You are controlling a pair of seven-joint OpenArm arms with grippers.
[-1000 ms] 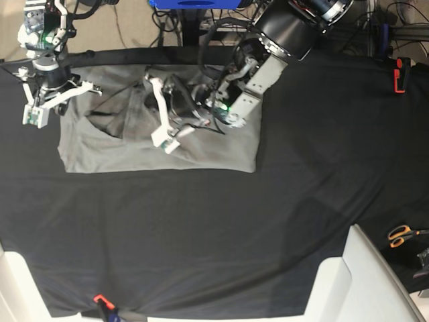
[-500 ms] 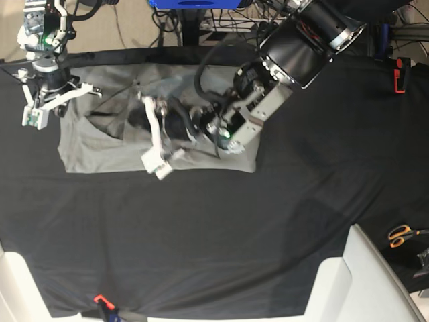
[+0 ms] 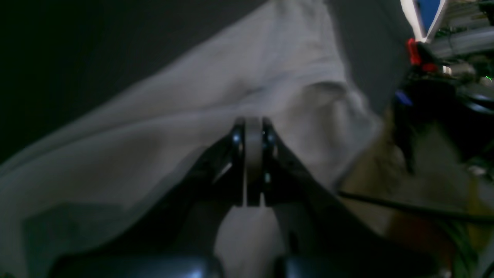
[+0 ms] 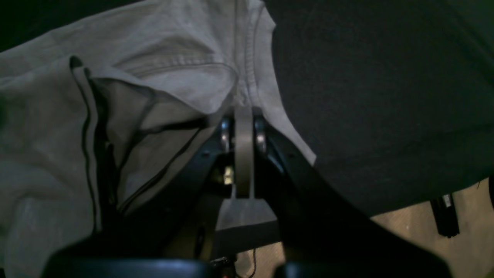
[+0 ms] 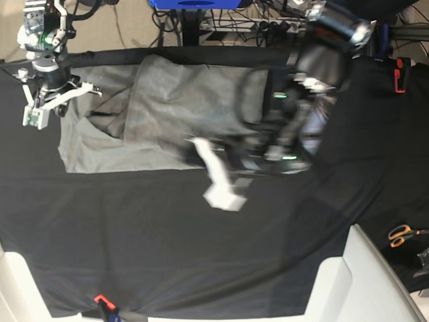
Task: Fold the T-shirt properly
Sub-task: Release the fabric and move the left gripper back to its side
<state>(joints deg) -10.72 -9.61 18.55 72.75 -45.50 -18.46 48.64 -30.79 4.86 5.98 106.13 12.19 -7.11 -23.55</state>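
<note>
The light-grey T-shirt (image 5: pixel 167 100) lies at the back left of the black table cloth (image 5: pixel 201 255), with a darker layer stretched smooth across its right part. My left gripper (image 5: pixel 221 194) is blurred in the base view, just past the shirt's near edge. In the left wrist view that gripper (image 3: pixel 252 123) is shut, and the T-shirt (image 3: pixel 154 135) lies below its tips and fills the space under it. My right gripper (image 5: pixel 33 115) stands at the shirt's left end. Seen from the right wrist, the right gripper (image 4: pixel 244 112) is shut where a stitched hem of the T-shirt (image 4: pixel 173 50) meets its tips.
Orange-handled scissors (image 5: pixel 400 235) lie at the right edge beside a white panel (image 5: pixel 348 282). Red clamps (image 5: pixel 400 75) (image 5: pixel 100 300) pin the table cloth at the back right and the front left. Cables and a blue frame (image 5: pixel 194 3) sit behind the table.
The left arm has swung from the middle of the shirt toward the front and right, past the near hem. The shirt's right layer now looks stretched and smoother. The right arm has stayed put.
</note>
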